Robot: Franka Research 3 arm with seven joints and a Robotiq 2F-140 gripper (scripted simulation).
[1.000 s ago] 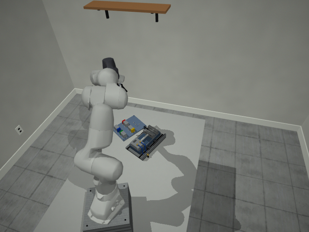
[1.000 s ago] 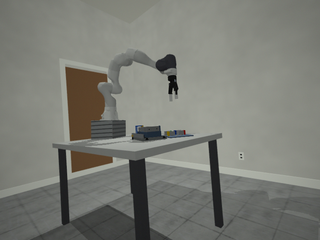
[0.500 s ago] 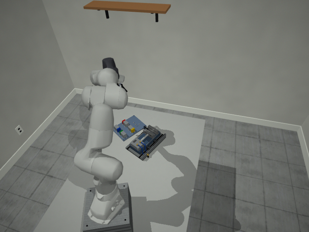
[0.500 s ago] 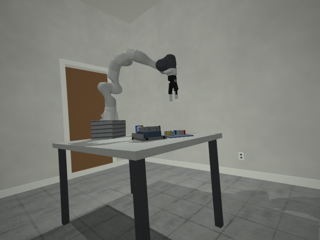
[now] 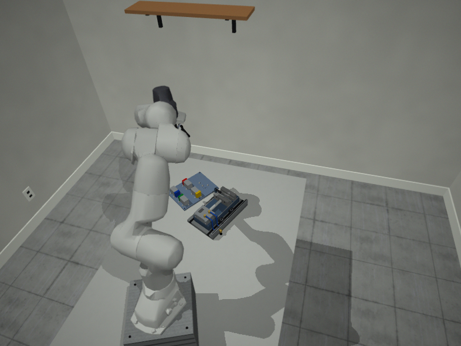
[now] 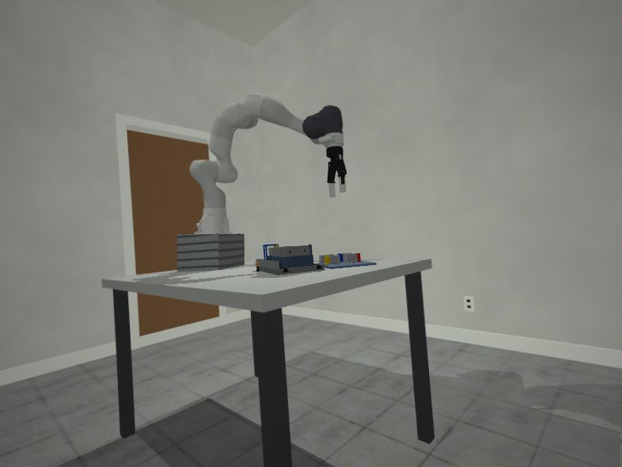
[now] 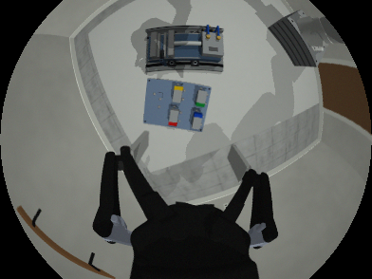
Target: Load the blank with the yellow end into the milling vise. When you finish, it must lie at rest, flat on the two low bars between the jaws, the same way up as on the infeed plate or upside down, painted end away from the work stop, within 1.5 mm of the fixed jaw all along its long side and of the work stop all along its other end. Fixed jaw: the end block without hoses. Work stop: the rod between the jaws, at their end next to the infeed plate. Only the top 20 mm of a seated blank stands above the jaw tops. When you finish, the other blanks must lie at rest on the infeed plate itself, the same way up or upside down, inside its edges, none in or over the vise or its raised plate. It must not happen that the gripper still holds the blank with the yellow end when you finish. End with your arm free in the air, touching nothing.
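Observation:
The blank with the yellow end (image 5: 196,192) lies on the blue infeed plate (image 5: 193,190), at the side nearest the vise; it also shows in the wrist view (image 7: 177,93). The milling vise (image 5: 217,214) stands beside the plate, its slot between the jaws empty; it also shows in the wrist view (image 7: 185,48). My gripper (image 6: 336,190) is open and empty, high above the table over the plate. In the wrist view its fingers (image 7: 188,234) spread wide at the bottom.
Blanks with red (image 5: 187,182), blue (image 5: 174,192) and green (image 5: 182,199) ends lie on the same plate. Blue hoses (image 5: 212,219) stand at the vise's near end. The robot base block (image 6: 210,251) sits on the table behind the vise.

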